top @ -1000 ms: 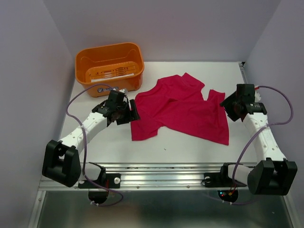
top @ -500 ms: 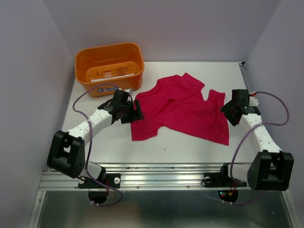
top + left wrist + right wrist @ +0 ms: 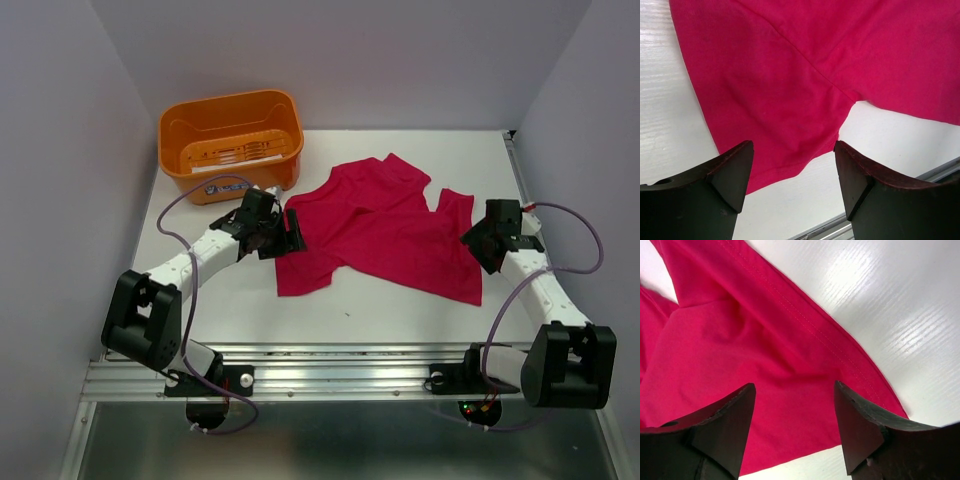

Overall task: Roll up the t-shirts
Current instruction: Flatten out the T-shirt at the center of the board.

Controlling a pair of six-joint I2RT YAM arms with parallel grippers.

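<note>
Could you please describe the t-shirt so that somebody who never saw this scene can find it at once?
On the white table, an orange basket stands at the far left corner. Right of it, near the table's middle, the t-shirt lies spread out and wrinkled. It is the only soft, crimson-pink thing; the basket is rigid plastic.

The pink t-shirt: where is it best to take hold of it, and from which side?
Probably the two outer edges of the t-shirt, from above. It lies spread thin on the table, so only a loose edge can be pinched. The open left gripper hangs over its left corner, the open right gripper over the stitched hem on its right.
</note>
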